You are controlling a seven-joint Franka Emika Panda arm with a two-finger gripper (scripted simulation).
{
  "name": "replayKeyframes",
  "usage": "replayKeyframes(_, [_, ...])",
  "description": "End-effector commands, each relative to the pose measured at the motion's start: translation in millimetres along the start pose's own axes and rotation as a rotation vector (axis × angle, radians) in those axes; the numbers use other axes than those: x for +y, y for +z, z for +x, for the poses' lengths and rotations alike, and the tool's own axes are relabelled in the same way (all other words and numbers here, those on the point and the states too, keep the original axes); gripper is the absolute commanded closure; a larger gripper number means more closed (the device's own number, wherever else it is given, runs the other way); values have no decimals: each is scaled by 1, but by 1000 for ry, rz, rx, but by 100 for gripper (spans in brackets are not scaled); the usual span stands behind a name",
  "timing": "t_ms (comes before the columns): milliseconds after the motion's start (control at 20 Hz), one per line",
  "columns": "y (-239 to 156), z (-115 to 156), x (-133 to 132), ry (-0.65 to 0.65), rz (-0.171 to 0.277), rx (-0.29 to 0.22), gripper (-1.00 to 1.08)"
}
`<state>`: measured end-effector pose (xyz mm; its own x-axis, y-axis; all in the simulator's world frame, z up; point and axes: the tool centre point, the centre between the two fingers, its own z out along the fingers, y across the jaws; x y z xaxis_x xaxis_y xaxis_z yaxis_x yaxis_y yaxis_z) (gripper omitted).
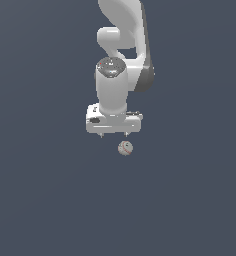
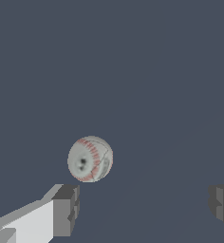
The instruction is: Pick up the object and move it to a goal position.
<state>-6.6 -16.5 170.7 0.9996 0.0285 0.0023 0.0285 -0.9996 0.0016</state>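
The object is a small white ball with thin red seam lines. It rests on the dark grey floor just below my gripper in the exterior view, slightly toward that view's right. In the wrist view the ball lies beyond the fingertips, closer to one finger than to the other. My gripper hangs above the floor with its jaws wide apart and holds nothing. Only the short tips of the fingers show under the white hand in the exterior view.
The white arm rises behind the hand toward the top of the exterior view. The floor is a plain dark grey surface with no other objects in view.
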Motion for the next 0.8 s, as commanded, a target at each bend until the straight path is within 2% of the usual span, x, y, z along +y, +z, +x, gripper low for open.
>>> replayKeyframes(0, [0,0,0,0,0,0,-92])
replayKeyframes(450, [8,-10,16,-15,-19,-46,-92])
replayKeyframes(750, [9,-10,15,-9,-19,-45,-92])
